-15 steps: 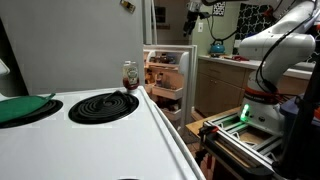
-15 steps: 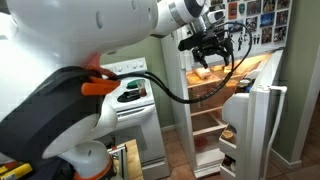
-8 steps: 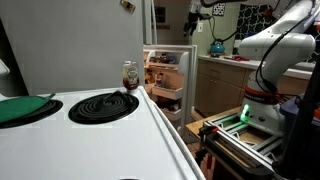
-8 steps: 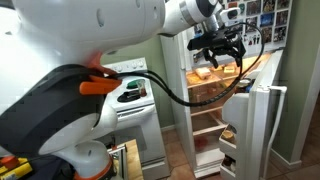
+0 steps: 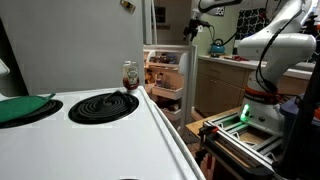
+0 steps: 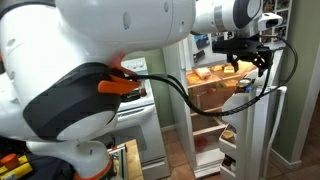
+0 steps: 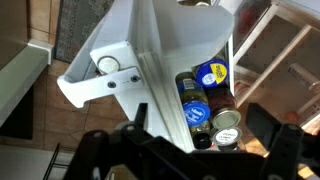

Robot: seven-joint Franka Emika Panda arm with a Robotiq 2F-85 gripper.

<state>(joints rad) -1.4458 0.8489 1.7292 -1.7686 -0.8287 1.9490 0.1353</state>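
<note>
Kitchen scene, seen from my remote station: a white stove top (image 5: 110,140) fills the foreground in an exterior view, with a black coil burner (image 5: 103,105) toward its far edge, a green object (image 5: 22,108) at its left edge and a small jar (image 5: 130,75) standing upright at the far edge, near the far right corner. Beyond that corner the refrigerator (image 5: 168,70) stands open, its lit shelves stocked. I have the arm raised, and the gripper (image 6: 250,62) hangs high beside the top of the open refrigerator door (image 6: 262,120), well above the stove top and well apart from it; in both exterior views it is clear of the shelves. From the wrist view the gripper (image 7: 200,122) looks straight down on the white top edge of the door, where a round white fitting (image 7: 107,65) sits near the corner. Its two dark fingers (image 7: 140,115) are spread wide, with nothing held between them. Below the gap, the door shelf holds a row of jars: a blue-lidded jar (image 7: 210,73), a dark-lidded jar (image 7: 190,88), a jar with a blue and yellow lid (image 7: 196,112) and a white-lidded jar (image 7: 226,120), packed just beside one another. I cannot tell whether a finger touches the door.
</note>
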